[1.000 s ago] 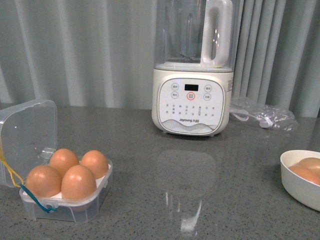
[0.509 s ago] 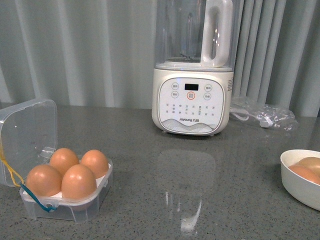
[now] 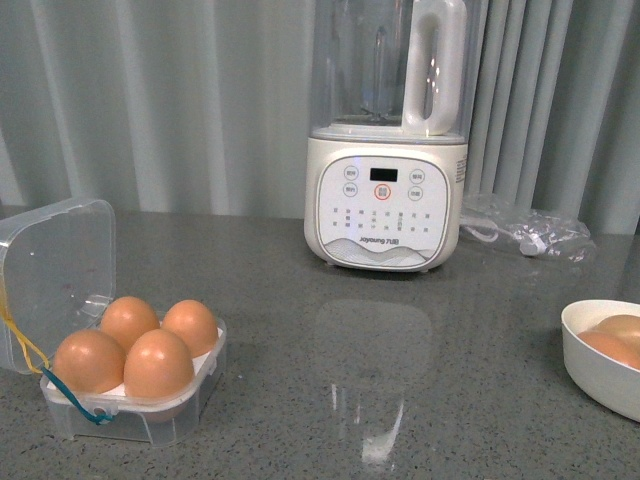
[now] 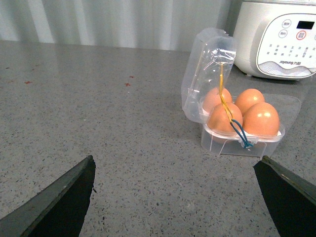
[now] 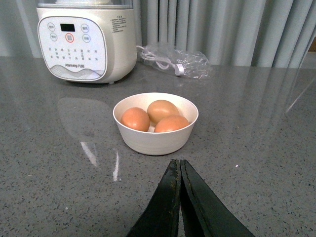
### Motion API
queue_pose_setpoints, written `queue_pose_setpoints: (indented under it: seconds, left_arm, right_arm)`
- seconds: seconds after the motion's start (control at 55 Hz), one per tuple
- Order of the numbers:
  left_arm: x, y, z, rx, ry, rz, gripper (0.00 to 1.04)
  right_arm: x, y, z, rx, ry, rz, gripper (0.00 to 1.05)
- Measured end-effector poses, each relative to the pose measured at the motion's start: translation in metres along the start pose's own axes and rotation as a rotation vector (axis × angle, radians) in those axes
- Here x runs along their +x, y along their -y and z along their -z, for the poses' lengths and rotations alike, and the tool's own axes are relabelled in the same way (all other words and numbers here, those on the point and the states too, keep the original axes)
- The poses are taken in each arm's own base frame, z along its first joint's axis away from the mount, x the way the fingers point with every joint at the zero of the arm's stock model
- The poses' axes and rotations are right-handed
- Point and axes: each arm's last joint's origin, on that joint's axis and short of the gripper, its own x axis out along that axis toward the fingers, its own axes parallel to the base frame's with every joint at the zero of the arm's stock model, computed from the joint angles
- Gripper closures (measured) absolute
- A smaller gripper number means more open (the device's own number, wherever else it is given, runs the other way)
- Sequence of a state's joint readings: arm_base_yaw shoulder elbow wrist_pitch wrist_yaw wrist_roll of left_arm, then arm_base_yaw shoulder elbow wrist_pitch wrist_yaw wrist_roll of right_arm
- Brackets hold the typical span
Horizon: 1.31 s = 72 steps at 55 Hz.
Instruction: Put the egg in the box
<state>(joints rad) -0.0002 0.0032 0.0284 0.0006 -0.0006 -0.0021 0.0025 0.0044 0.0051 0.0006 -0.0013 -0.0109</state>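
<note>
Seen from my front camera, the box (image 3: 130, 405) sits at the left of the grey counter (image 3: 330, 340) with its clear lid (image 3: 60, 270) tipped back and open. Four brown eggs (image 3: 157, 365) fill every cup of its white tray (I cannot tell which of them is the task's own). My left gripper (image 4: 175, 163) hangs spread wide over the counter, short of the box, holding nothing. My right gripper (image 5: 178, 165) is pressed fully together and empty — just before a white bowl (image 5: 155, 140) with three more eggs (image 5: 163, 111). A cream blender (image 3: 386, 200) stands behind, with a crumpled plastic bag (image 3: 525, 232) beside it.
</note>
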Motion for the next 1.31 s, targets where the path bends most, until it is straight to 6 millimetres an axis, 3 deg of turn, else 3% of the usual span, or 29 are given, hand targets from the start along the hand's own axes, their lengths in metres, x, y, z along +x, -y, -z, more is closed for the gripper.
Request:
queue_pose_setpoints:
  seconds: [0.036, 0.127, 0.364, 0.527, 0.873, 1.055, 1.309]
  left_arm:
    - [0.0, 0.0, 0.0, 0.0, 0.0, 0.0, 0.07]
    - [0.0, 0.0, 0.0, 0.0, 0.0, 0.0, 0.07]
    - [0.0, 0.0, 0.0, 0.0, 0.0, 0.0, 0.07]
    - [0.0, 0.0, 0.0, 0.0, 0.0, 0.0, 0.07]
    - [0.0, 0.0, 0.0, 0.0, 0.0, 0.0, 0.07]
    - [0.005, -0.004, 0.01, -0.007, -0.349, -0.253, 0.07]
    - [0.024, -0.023, -0.008, -0.083, -0.27, -0.252, 0.07]
  right_arm:
    - [0.0, 0.0, 0.0, 0.0, 0.0, 0.0, 1.01]
    - [0.0, 0.0, 0.0, 0.0, 0.0, 0.001, 0.89]
    - [0.0, 0.0, 0.0, 0.0, 0.0, 0.0, 0.34]
    - [0.0, 0.0, 0.0, 0.0, 0.0, 0.0, 0.06]
    - [0.0, 0.0, 0.0, 0.002, 0.0, 0.0, 0.07]
    - [0.0, 0.0, 0.0, 0.001, 0.0, 0.0, 0.07]
    - [0.0, 0.0, 0.0, 0.002, 0.0, 0.0, 0.07]
